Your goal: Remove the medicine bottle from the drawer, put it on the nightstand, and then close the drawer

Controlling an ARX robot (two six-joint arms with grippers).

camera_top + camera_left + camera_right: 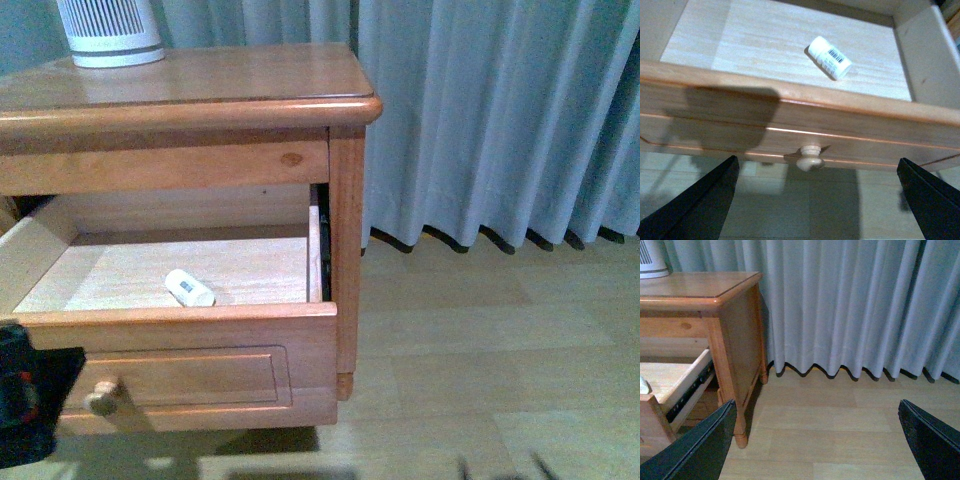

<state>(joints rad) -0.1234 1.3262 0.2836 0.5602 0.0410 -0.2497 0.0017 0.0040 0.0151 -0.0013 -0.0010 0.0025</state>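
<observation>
The medicine bottle [189, 288] lies on its side on the pale floor of the drawer [180, 375], which stands pulled out of the nightstand [200, 85]. In the left wrist view the bottle [829, 57] lies beyond the drawer front [790, 115], label up. My left gripper [815, 200] is open and empty, in front of and below the round knob [810, 159], touching nothing. My left arm [25, 400] shows at the lower left. My right gripper [815, 440] is open and empty over the floor, to the right of the nightstand [695, 290].
A white ribbed tower appliance [110, 30] stands on the nightstand top at the back left. A grey curtain [500, 110] hangs behind and to the right. Pale wood flooring [480, 350] stretches right of the nightstand. The drawer's side rail [687, 387] shows in the right wrist view.
</observation>
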